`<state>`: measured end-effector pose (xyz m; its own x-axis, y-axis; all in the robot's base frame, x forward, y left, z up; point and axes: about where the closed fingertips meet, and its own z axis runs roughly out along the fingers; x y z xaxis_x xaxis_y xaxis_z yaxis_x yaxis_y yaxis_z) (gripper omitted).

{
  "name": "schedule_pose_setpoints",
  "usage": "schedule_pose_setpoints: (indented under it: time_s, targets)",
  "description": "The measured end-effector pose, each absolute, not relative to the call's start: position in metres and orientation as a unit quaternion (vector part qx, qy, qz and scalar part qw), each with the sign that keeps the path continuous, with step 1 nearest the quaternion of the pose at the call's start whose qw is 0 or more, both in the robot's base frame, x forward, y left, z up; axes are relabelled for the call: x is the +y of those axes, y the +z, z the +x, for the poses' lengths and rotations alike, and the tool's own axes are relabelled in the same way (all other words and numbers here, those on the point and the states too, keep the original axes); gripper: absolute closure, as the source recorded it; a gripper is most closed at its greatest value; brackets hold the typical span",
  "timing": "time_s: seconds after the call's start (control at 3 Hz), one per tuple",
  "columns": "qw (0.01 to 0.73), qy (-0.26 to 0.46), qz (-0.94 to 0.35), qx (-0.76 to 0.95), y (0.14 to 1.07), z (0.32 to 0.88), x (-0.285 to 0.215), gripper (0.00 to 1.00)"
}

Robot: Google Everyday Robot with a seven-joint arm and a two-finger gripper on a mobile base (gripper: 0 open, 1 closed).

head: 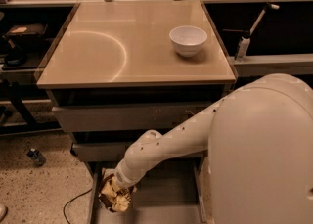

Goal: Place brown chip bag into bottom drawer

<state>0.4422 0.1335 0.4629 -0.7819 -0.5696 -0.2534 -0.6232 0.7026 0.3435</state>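
Note:
The brown chip bag [113,196] is a crumpled brown and pale yellow bundle low in the camera view, at the left end of the open bottom drawer [164,198]. My gripper [120,185] sits on top of the bag at the end of the white arm, which reaches down from the right. The bag hides the gripper's tips. The bag is over the drawer's left side, by the left rail. Whether the bag rests on the drawer floor I cannot tell.
A white bowl [188,39] stands on the tan tabletop [117,47] at the back right. The middle drawer [98,150] and the top drawer front [132,116] are above the open one. A small bottle [35,156] and a cable [73,203] lie on the floor at left.

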Motion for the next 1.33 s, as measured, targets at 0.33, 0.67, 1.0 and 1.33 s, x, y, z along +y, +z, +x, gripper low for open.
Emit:
schedule_pose_setpoints:
  time_s: [0.33,0.67,1.0,1.33]
  targets:
    - [0.084,0.219,-0.315,0.92,0.438,0.449,0.133,1.0]
    - [0.093,0.229,-0.304,0.92,0.418,0.454,0.13,1.0]
    - [0.088,0.241,-0.293,0.921,0.393,0.453,0.126,1.0]
    - [0.084,0.248,-0.29,0.92,0.368,0.455,0.122,1.0]
